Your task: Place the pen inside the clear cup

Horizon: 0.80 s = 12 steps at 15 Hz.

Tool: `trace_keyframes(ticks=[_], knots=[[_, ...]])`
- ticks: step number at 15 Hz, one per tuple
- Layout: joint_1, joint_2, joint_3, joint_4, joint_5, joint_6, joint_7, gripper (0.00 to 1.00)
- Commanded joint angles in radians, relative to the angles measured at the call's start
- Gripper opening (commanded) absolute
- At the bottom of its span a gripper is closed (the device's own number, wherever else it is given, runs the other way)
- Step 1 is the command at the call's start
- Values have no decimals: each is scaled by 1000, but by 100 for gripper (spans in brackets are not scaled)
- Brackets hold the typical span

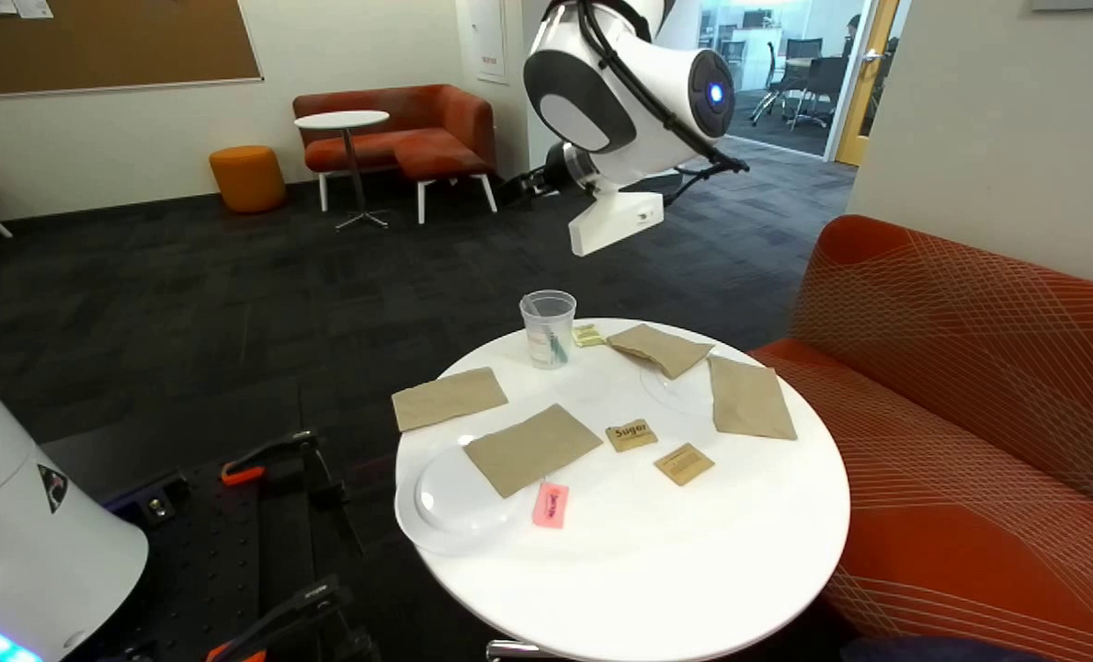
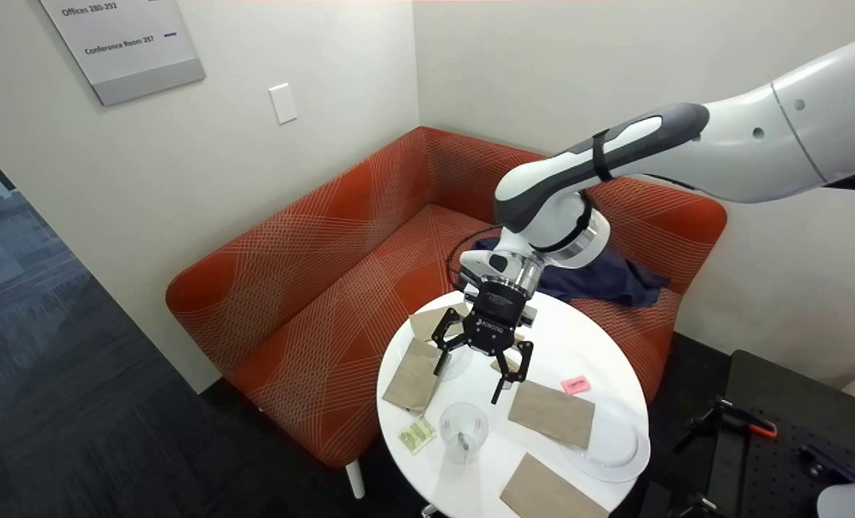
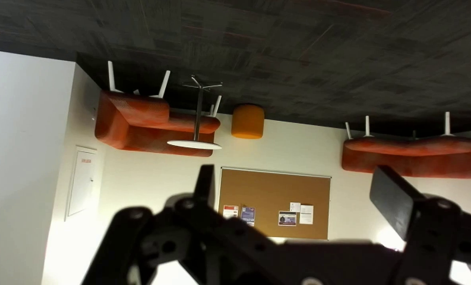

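In an exterior view the robot arm [image 2: 686, 155] comes in from the right, slopes down to the left and bends near its end. There the gripper [image 2: 467, 378] has its two black fingers spread wide, with just air between them, so it holds nothing. In an exterior view the wrist [image 1: 624, 110] is up high, well above the round white table [image 1: 675, 570], and the gripper points to the left, almost level. The wrist view is upside down. It shows the fingers far apart too, with a brown cork board [image 3: 267, 194] and an orange stool [image 3: 248, 122] across the room.

The dark green pen [image 1: 557, 348] is already inside the clear plastic cup [image 1: 537, 322], leaning a bit. The cup stands upright by the far left edge of the table, and the gripper is well apart from it. A yellow-green packet [image 1: 589, 335] lies just to the right of the cup. Nearer are a brown sugar packet [image 1: 631, 435], one more brown packet [image 1: 684, 463] and a pink packet [image 1: 551, 505]. Four brown paper napkins [image 1: 532, 450] lie around, and one covers part of a clear plastic plate [image 1: 445, 538] at the near left. A red sofa [image 1: 969, 441] is on the right, beside the table.
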Motion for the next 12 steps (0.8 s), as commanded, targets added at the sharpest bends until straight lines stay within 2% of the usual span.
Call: trace_keyframes(ticks=[1,8,10,12], knots=[[18,-124,-19,-99,38,-3,-35,100],[30,-227,-30,-163,37,-17,-17,100],[37,-187,-33,-125,22,-9,-1,100],[38,-198,-33,-135,22,-9,0,100]])
